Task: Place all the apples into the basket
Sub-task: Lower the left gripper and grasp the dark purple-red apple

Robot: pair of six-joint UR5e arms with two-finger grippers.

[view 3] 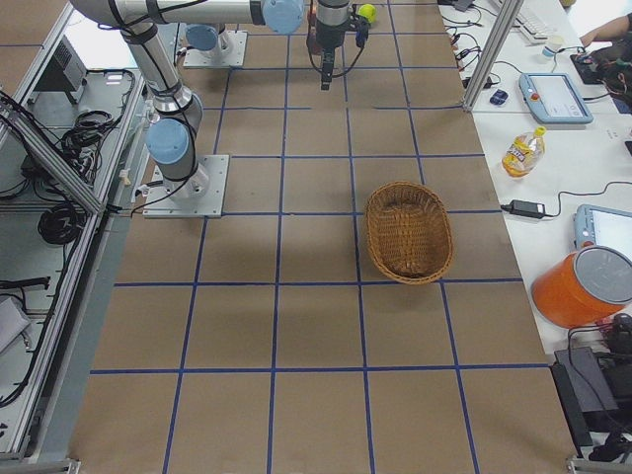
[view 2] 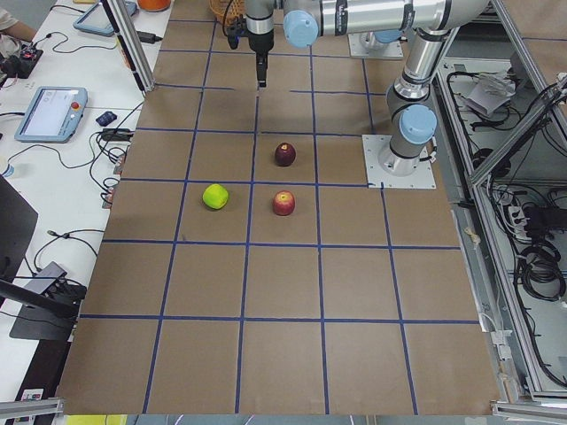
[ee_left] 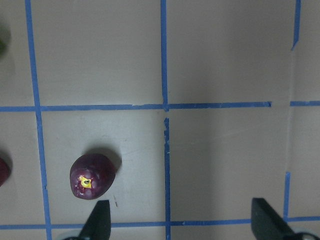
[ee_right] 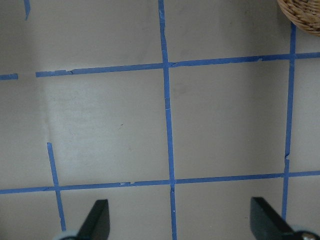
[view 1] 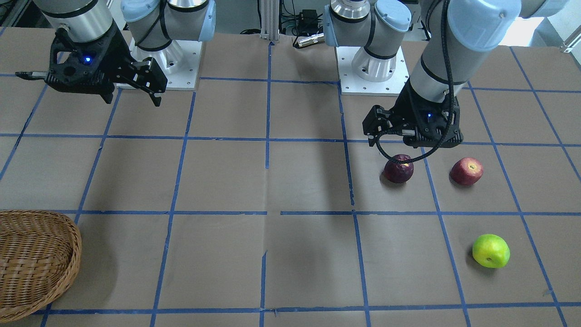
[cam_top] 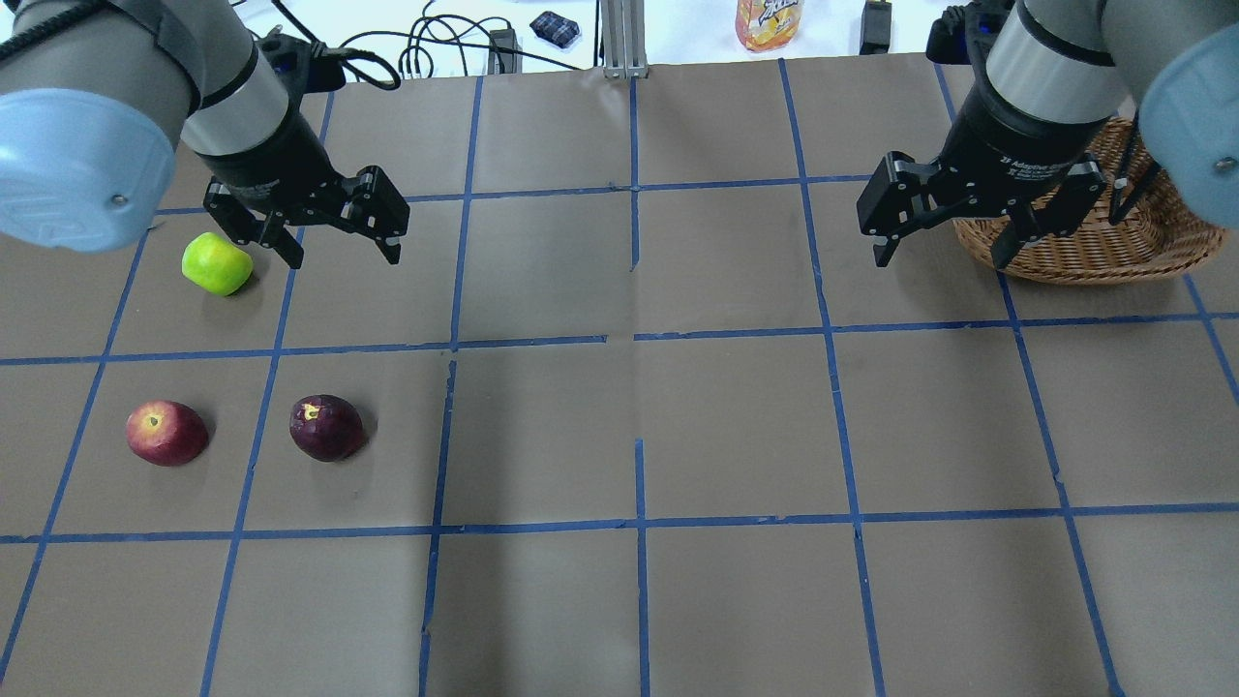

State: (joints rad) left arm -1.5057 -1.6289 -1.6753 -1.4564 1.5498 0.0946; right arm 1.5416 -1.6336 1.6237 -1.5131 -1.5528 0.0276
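Three apples lie on the table on my left side: a dark maroon one, a red one and a yellow-green one. My left gripper is open and empty and hovers above the table near them. In the left wrist view the maroon apple lies just ahead of one fingertip. The wicker basket stands at the far right. My right gripper is open and empty, in the air just inward of the basket.
Blue tape lines divide the brown table into squares. The arm bases stand at the robot's edge. A bottle and cables lie beyond the far edge. The basket's rim shows in a corner of the right wrist view.
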